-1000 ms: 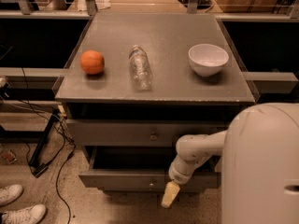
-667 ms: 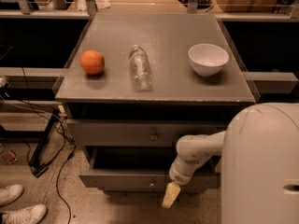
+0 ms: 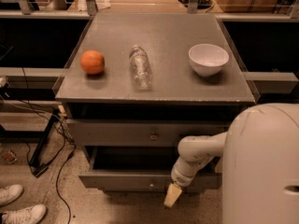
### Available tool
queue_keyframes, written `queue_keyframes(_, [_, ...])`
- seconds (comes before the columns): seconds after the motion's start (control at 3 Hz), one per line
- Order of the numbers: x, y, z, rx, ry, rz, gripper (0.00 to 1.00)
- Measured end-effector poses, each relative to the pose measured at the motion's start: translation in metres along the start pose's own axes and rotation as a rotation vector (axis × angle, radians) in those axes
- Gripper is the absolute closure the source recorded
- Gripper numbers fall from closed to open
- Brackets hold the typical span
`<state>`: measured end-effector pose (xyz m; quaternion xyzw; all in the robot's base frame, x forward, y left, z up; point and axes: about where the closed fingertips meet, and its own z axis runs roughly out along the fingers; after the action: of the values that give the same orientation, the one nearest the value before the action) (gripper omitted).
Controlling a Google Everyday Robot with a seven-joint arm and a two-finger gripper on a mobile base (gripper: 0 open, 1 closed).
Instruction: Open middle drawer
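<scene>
The tool (image 3: 172,196) hangs low at the near side of the bench (image 3: 159,29), pointing down towards the floor (image 3: 117,211). It sits just below the front of the middle drawer (image 3: 117,181) and a little right of that drawer's knob (image 3: 152,185). It is released, not clenched. I cannot tell whether it touches the drawer front.

The arm (image 3: 198,148) runs up and to the right from the tool and bends into the robot's pale body (image 3: 264,167), which fills the near right corner.

The middle drawer stands open, its front out towards the near side and a dark hollow showing behind it. Above it, the top drawer (image 3: 112,133) is in, with its own knob (image 3: 153,136) at the centre.

On the bench top an orange (image 3: 92,62) rests at the left, a clear bottle (image 3: 140,66) lies on its side in the middle, and a white bowl (image 3: 208,59) stands upright at the right. All three are well apart.

On the floor to the left, dark cables (image 3: 60,171) trail past the bench, and two white shoes (image 3: 21,208) show in the near left corner.
</scene>
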<state>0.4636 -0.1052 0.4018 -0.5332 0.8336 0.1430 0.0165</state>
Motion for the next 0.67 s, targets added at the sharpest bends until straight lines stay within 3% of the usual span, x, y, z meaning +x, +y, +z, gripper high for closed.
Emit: queue_keyframes(0.67, [0.0000,0.0000,0.0001,0.000,0.000,0.000,0.66])
